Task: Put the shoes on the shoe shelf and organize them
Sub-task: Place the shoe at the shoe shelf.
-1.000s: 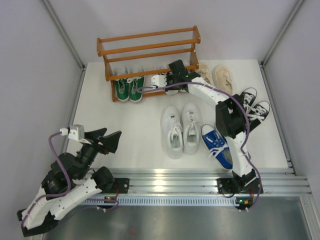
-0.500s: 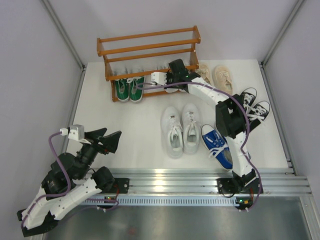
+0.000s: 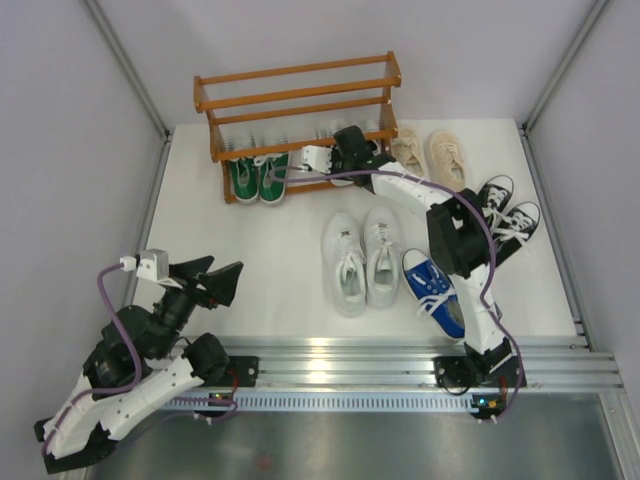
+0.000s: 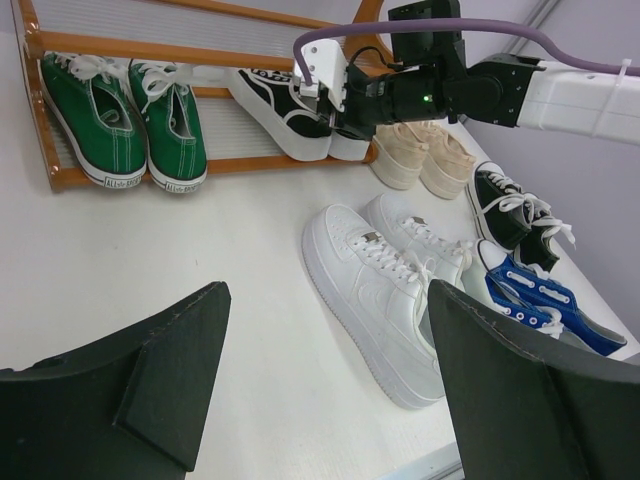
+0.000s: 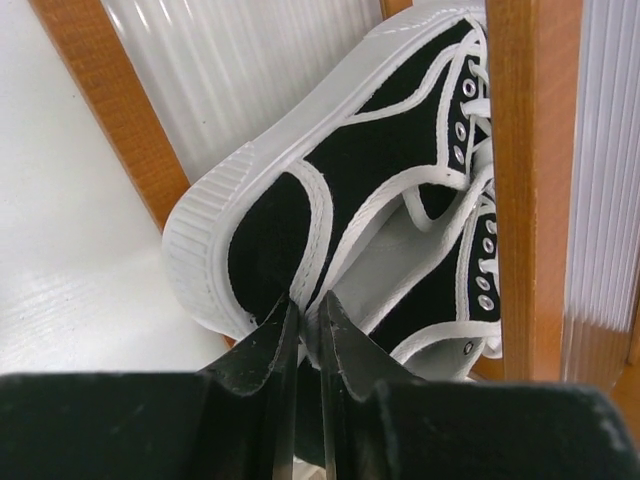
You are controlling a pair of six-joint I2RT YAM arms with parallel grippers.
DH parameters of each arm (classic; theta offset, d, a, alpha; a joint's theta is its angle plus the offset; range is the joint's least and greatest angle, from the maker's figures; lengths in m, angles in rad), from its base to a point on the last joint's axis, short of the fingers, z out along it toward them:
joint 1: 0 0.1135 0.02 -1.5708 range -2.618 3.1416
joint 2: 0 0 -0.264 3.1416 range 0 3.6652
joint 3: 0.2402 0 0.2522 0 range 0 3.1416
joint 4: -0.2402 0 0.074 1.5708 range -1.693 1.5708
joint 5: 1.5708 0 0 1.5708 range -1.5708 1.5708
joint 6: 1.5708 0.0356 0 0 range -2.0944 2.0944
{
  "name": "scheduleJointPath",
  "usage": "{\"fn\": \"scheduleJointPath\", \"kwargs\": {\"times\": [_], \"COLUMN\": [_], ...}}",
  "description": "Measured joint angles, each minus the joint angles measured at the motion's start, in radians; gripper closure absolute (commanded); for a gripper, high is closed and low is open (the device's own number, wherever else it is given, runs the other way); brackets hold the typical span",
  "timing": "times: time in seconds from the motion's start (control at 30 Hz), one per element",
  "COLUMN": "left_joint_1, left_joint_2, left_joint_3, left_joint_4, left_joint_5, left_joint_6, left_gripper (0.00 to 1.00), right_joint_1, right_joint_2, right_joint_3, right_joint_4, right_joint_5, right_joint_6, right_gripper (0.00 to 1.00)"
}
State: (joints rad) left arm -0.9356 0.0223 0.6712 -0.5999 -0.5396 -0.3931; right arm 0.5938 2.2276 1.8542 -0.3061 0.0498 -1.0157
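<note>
At the near left, the left arm's fingers [image 3: 224,277] hang wide apart above the white counter [image 3: 250,235], holding nothing, well away from every shoe.

Near the right arm's base lies a blue canvas sneaker with a white toe [image 3: 436,293]. It is partly under that arm, so whether its partner sits beside it cannot be told. Just to its left stands the pair of plain white leather sneakers [image 3: 362,257], side by side with toes pointing to the far side.

Farther back on the right, the pair of black canvas sneakers with white laces [image 3: 506,208] rests at an angle. Beyond them, the pair of beige sneakers [image 3: 431,150] stands just beside the right end of the orange-brown wooden shoe shelf [image 3: 295,72].

The shelf stands at the far side of the counter. On the left half of its lowest tier stands the pair of green canvas sneakers [image 3: 257,177], heels toward the arms. On the right half of that tier, the right arm's fingers [image 5: 288,335] are pinched almost together on the heel rim of a black-and-white sneaker [image 5: 330,180], which lies tilted on its side between the rails. A second black-and-white sneaker [image 5: 455,290] touches it.
</note>
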Motion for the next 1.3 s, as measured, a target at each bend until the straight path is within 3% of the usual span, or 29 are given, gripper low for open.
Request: {"fn": "scheduleJointPath", "kwargs": {"times": [0.27, 0.37, 0.4, 0.5, 0.6, 0.97, 1.1, 1.3], "left_joint_1": [0.0, 0.0, 0.0, 0.0, 0.0, 0.0, 0.0, 0.0], "left_joint_2": [0.0, 0.0, 0.0, 0.0, 0.0, 0.0, 0.0, 0.003], "left_joint_3": [0.0, 0.0, 0.0, 0.0, 0.0, 0.0, 0.0, -0.006], "left_joint_4": [0.0, 0.0, 0.0, 0.0, 0.0, 0.0, 0.0, 0.002], "left_joint_5": [0.0, 0.0, 0.0, 0.0, 0.0, 0.0, 0.0, 0.002], "left_joint_6": [0.0, 0.0, 0.0, 0.0, 0.0, 0.0, 0.0, 0.0], "left_gripper": [0.14, 0.15, 0.14, 0.14, 0.15, 0.14, 0.14, 0.09], "right_joint_1": [0.003, 0.004, 0.004, 0.005, 0.003, 0.003, 0.003, 0.003], "right_joint_2": [-0.002, -0.003, -0.003, -0.009, -0.031, -0.151, -0.222, -0.451], "right_joint_3": [-0.021, -0.023, -0.023, -0.025, -0.041, -0.113, -0.143, -0.308], "right_joint_4": [0.036, 0.038, 0.038, 0.044, 0.057, 0.025, -0.032, -0.112], "right_joint_5": [0.036, 0.038, 0.038, 0.047, 0.06, 0.006, -0.062, -0.155], "right_joint_6": [0.016, 0.014, 0.017, 0.015, 0.013, 0.033, 0.047, 0.102], "right_gripper": [0.98, 0.83, 0.71, 0.49, 0.36, 0.15, 0.01, 0.01]}}
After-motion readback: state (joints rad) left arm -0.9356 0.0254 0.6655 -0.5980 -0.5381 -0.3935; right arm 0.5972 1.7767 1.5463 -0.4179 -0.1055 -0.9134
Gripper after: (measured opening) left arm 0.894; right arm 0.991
